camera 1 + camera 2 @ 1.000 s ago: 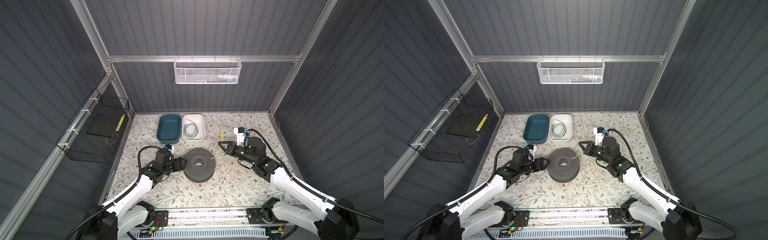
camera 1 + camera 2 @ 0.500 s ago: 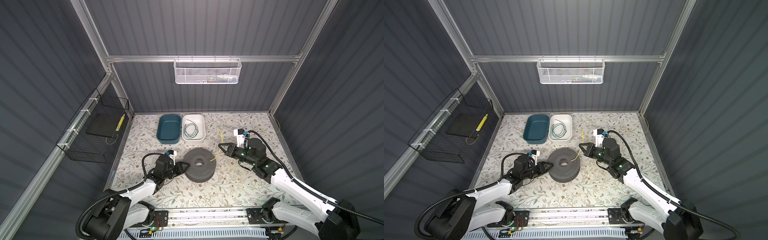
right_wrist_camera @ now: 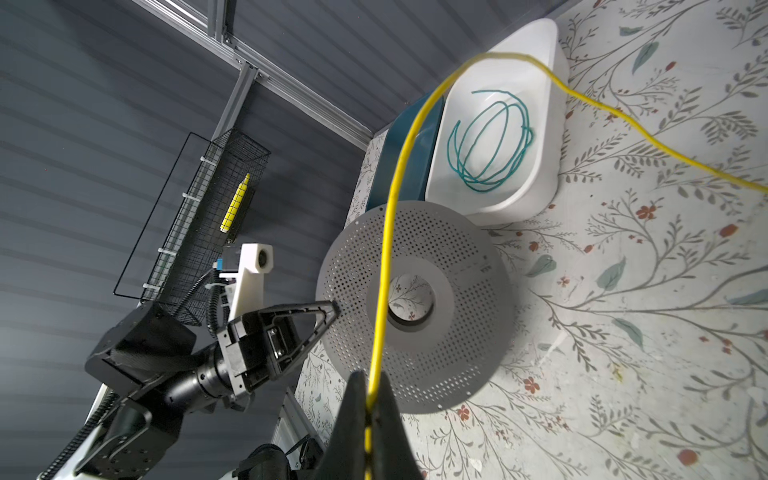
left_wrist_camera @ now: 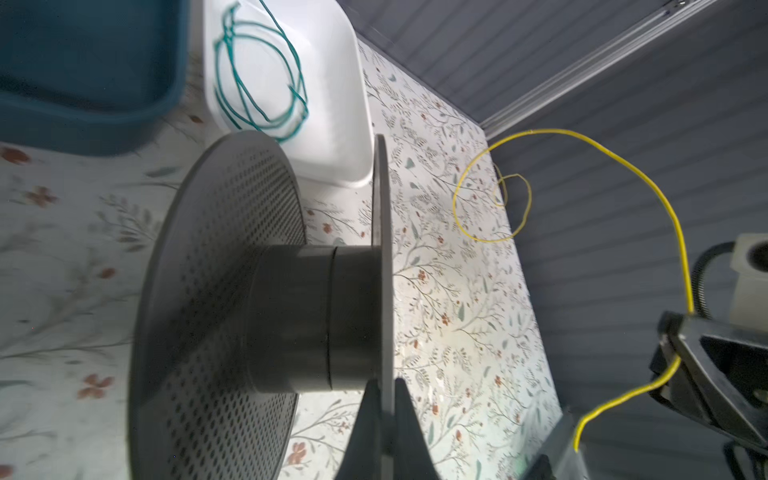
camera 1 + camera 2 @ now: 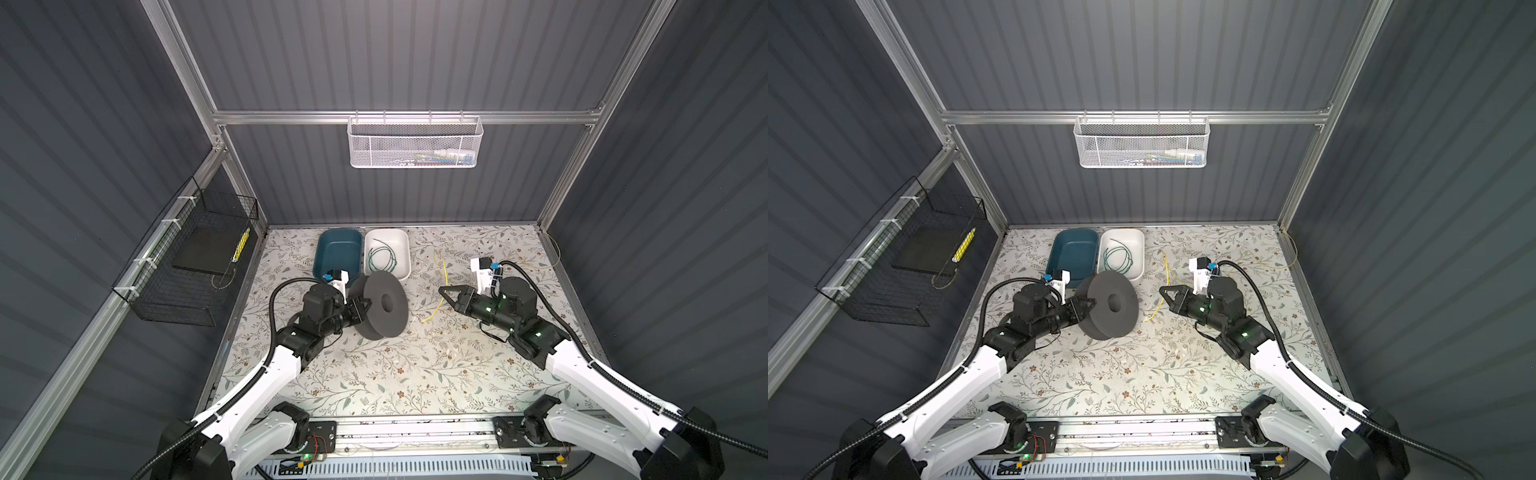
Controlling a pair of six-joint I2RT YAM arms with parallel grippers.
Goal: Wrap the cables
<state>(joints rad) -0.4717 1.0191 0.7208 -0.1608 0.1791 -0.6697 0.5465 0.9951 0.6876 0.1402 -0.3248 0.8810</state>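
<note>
left gripper: pinched on flange edge of grey spool, at 9 o'clock of it; spool tipped up on edge; right gripper: at 3 o'clock, apart from spool, clamped on yellow cable; green cable: coiled in white tray, 12 o'clock of spool

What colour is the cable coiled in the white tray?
Teal green cable; clearest in the right wrist view.

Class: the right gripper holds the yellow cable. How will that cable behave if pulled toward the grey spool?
Probably springy, not limp: the yellow cable arches from the right gripper without drooping, and its free end holds a curve. Likely light, and apt to slip through the shut jaws, being far thinner than them.
</note>
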